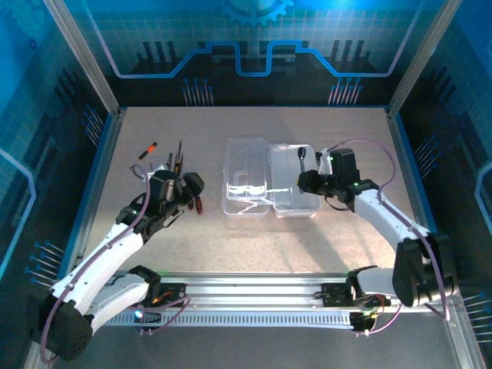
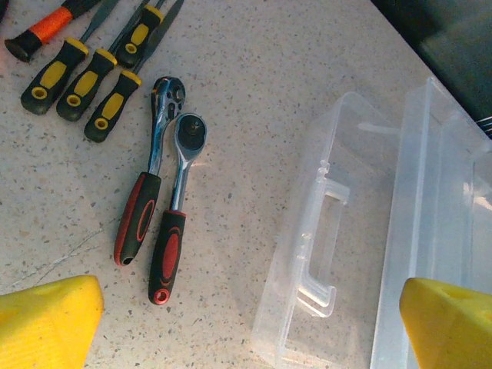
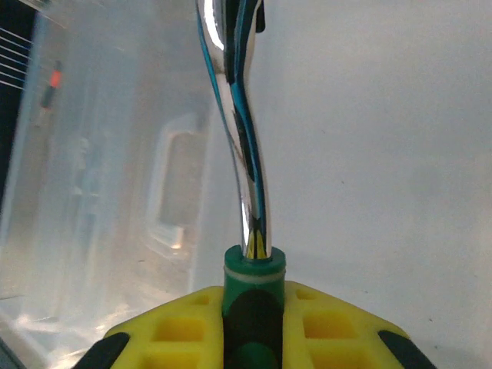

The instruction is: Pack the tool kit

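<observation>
Leftmost, screwdrivers (image 2: 83,86) and ratchets (image 2: 167,254) lying loose on table (image 1: 231,246), handles roughly parallel, easing side-on grabs. Left gripper (image 1: 175,191) hovering over them, claw released wide, holding nothing, probably lining up next pick. Centre: clear case (image 1: 247,201) lying open flat, lid (image 2: 323,231) beside tray (image 1: 296,201), leaving tray reachable from above. Right gripper (image 1: 307,183) clenching green-handled chrome tool (image 3: 247,177) by handle end, shaft projecting over tray, likely for lowering in.

— Left wrist view: what's cut off?
— The yellow-and-black tools (image 2: 84,83) lose their shafts at the top edge; the clear case (image 2: 323,231) runs off right.
— Right wrist?
— The chrome tool (image 3: 246,169) loses its head at the top; its handle runs off the bottom.
</observation>
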